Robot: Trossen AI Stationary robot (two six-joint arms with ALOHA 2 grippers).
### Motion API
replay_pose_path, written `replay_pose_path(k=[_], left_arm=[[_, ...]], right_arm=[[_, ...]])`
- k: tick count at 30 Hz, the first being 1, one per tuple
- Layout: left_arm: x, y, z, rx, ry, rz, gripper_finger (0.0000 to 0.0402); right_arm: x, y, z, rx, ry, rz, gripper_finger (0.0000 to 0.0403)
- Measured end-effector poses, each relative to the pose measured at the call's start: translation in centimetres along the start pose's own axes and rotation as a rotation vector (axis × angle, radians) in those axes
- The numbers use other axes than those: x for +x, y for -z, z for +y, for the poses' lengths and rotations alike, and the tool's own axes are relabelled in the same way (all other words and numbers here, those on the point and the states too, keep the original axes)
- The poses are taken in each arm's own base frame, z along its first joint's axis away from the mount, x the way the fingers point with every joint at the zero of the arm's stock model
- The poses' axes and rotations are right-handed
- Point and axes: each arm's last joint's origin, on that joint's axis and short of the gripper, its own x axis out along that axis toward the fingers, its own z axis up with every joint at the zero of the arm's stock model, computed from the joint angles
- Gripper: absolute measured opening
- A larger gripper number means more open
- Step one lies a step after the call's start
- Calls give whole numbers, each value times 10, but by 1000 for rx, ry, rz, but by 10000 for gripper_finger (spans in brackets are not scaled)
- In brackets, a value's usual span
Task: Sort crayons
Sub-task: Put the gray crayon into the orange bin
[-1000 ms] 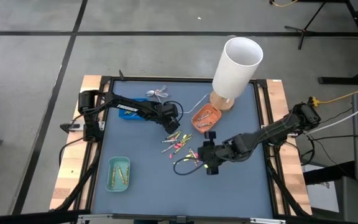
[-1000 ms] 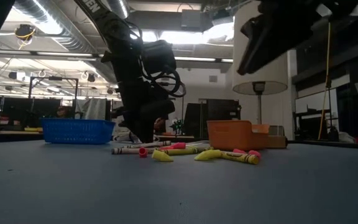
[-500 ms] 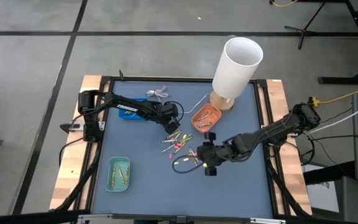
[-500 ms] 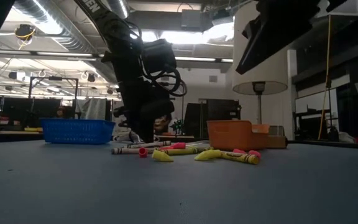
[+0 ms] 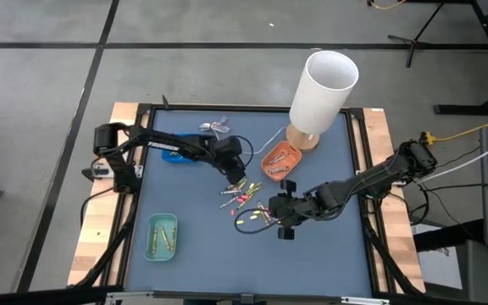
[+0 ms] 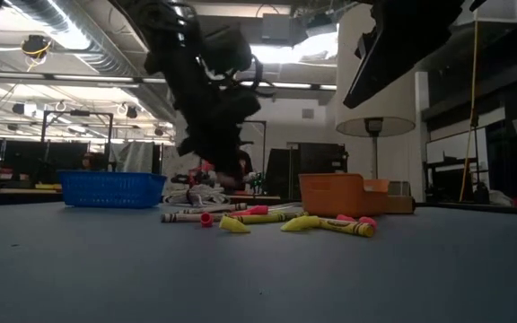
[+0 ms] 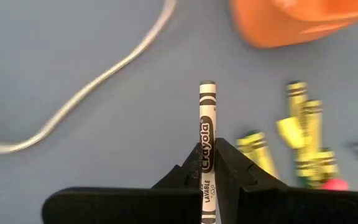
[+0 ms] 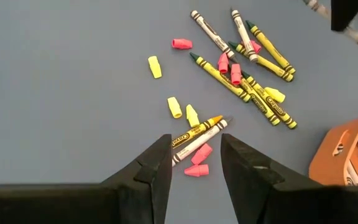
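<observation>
Though paper-wrapped, the white crayon (image 7: 206, 134) (black-lettered) looks whole.

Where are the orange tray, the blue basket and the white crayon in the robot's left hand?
orange tray (image 6: 332, 194): low view, front wall.
blue basket (image 6: 110, 189): low view, front mesh wall.
white crayon (image 7: 206, 134): left wrist view, wrapper above the pinching fingers.

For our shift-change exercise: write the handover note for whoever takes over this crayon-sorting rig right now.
Left tool: shut on a white crayon, lifted above the pile.
Right tool: open, hovering over a yellow crayon and a white one lying side by side.
Loose crayons lie mid-table, with pink and yellow caps among them.
Done: some crayons in the green tray and orange tray.
Left: place the held crayon, then sort the pile.
</observation>
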Motion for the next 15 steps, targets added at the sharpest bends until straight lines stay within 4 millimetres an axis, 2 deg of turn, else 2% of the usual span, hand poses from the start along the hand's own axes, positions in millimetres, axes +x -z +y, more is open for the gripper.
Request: replay_pose_path(k=[2, 9, 15], left_arm=[[-2, -2, -6, 6, 53, -31, 3], [-8, -25, -35, 72, 213, -357, 3], [0, -36, -55, 177, 269, -616, 4]], right_arm=[[0, 0, 0, 0, -1, -1, 136], [0, 0, 0, 11, -1, -1, 136], [0, 0, 0, 22, -1, -2, 136]])
